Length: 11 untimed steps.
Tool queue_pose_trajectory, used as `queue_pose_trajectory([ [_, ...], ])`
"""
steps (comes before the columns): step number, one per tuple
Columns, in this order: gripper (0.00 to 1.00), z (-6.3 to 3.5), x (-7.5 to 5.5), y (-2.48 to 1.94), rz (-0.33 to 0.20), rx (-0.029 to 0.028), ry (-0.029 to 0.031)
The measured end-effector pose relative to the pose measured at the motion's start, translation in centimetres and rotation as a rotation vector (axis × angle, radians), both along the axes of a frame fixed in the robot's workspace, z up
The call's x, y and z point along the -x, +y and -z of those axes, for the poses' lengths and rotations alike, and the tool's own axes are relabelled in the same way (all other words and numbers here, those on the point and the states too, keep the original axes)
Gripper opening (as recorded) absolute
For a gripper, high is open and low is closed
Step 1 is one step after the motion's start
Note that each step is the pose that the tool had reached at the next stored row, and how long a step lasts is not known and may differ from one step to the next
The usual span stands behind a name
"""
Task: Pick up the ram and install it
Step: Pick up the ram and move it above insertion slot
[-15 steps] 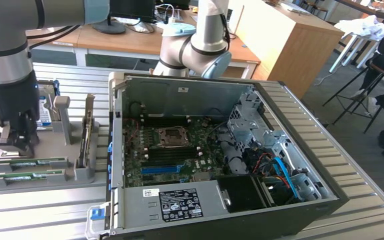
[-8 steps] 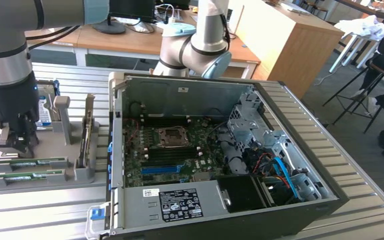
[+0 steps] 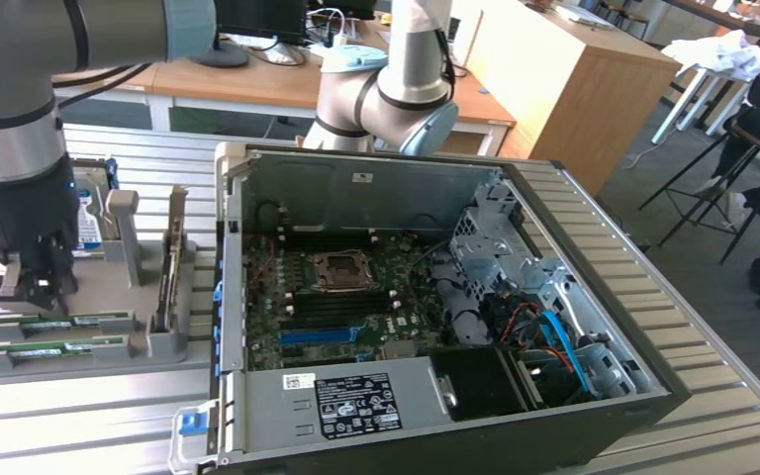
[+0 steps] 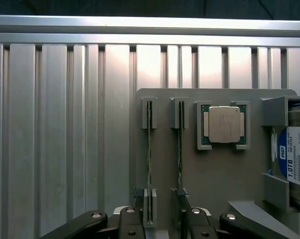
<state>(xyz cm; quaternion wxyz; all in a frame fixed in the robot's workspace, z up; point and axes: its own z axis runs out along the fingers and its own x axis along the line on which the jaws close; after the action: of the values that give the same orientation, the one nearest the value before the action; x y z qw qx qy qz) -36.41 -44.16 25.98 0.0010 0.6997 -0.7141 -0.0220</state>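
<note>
1. Pick-up step: the hand (image 3: 27,287), fingers spread and empty, hovers over one end of the ram (image 3: 70,320), which stands on edge in the grey holder (image 3: 155,346).
2. A grip likely calls for straddling it alone, since its twin (image 3: 50,348) sits just beside.
3. On the exterior view's right is the open computer case (image 3: 565,297), its wall between holder and motherboard (image 3: 340,297).

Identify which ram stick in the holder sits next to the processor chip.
The inner ram stick, in the slot right beside the processor chip; the outer ram stick stands one slot farther, along the holder's edge.
</note>
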Motion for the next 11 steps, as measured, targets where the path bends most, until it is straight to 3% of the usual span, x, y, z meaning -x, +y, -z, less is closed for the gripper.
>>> queue_pose_trajectory([
  [11, 0.37, 1.46, 0.0, -0.30, 0.000, -0.0008, -0.0004],
])
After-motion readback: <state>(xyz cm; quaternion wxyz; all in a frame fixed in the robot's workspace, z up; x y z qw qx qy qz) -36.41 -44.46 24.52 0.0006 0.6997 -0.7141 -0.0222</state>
